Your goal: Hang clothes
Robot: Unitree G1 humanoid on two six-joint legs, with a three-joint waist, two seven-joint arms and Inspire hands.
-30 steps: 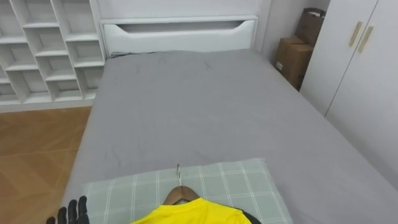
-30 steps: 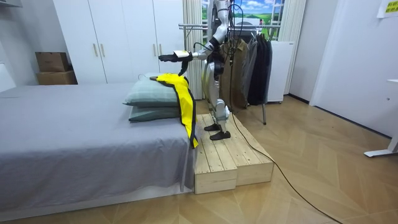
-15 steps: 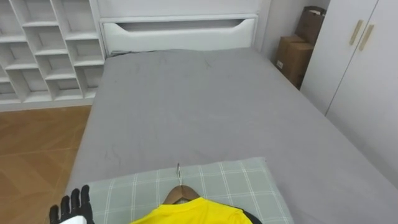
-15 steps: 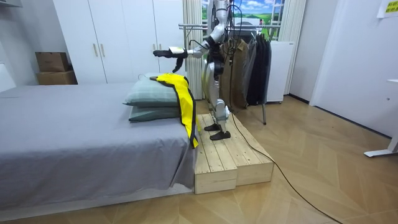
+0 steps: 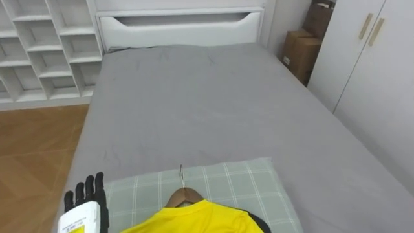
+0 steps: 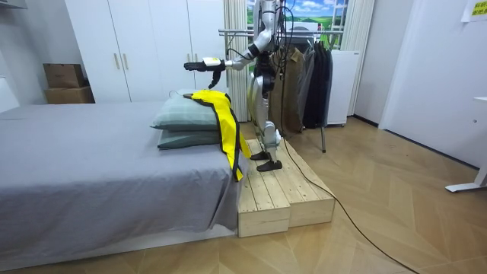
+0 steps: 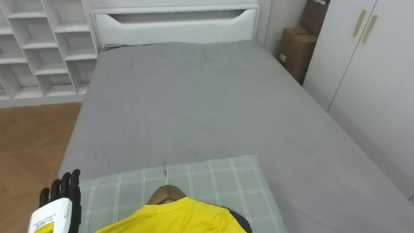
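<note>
A yellow garment (image 5: 194, 220) on a wooden hanger (image 5: 184, 194) lies on a green checked pillow (image 5: 246, 184) at the near end of the bed, the metal hook pointing up the bed. In the room view the garment (image 6: 222, 122) drapes off the pillow (image 6: 179, 114) and down the bed's side. My left hand (image 5: 87, 194) is held out at the lower left, beside the pillow's left edge, fingers straight and open, holding nothing. The room view shows that hand (image 6: 196, 65) stretched out level, higher than the pillow.
The grey bed (image 5: 207, 97) stretches ahead to a white headboard. White shelves (image 5: 45, 45) stand at the far left, cardboard boxes (image 5: 301, 55) and a white wardrobe (image 5: 375, 65) at the right. I stand on a wooden platform (image 6: 281, 190); a clothes rack (image 6: 304, 76) with dark garments is behind me.
My left hand has risen a little at the lower left and reached further forward beside the pillow. The head camera has tipped down a little. The garment and hanger lie unchanged.
</note>
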